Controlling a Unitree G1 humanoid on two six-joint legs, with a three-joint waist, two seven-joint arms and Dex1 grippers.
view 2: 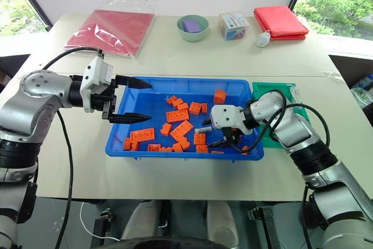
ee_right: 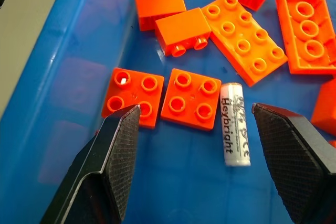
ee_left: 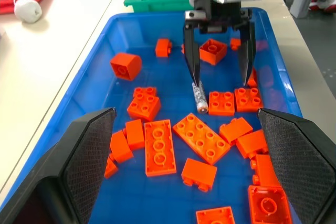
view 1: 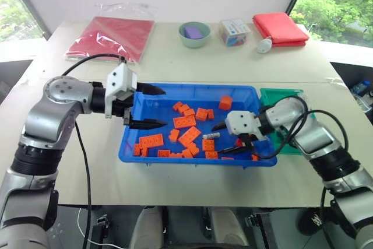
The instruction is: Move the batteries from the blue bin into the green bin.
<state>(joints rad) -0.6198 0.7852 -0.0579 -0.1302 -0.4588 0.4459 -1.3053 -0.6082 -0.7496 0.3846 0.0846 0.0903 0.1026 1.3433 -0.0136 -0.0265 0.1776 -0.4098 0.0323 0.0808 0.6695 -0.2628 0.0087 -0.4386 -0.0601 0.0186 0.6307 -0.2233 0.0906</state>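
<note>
Silver battery (ee_right: 235, 124) between right tool (ee_right: 202, 145) fingers

Even, bright daylight comes from the windows behind the table (view 1: 192, 68) — their foliage is clearly visible. Shadows under the blue bin (view 1: 131, 150) are soft and short. Pale sheen streaks the bin's floor in the wrist views. There the black fingertips (ee_right: 113, 150) at the frame edge look oversized — the battery (ee_right: 235, 124) lettering stays sharp.
</note>
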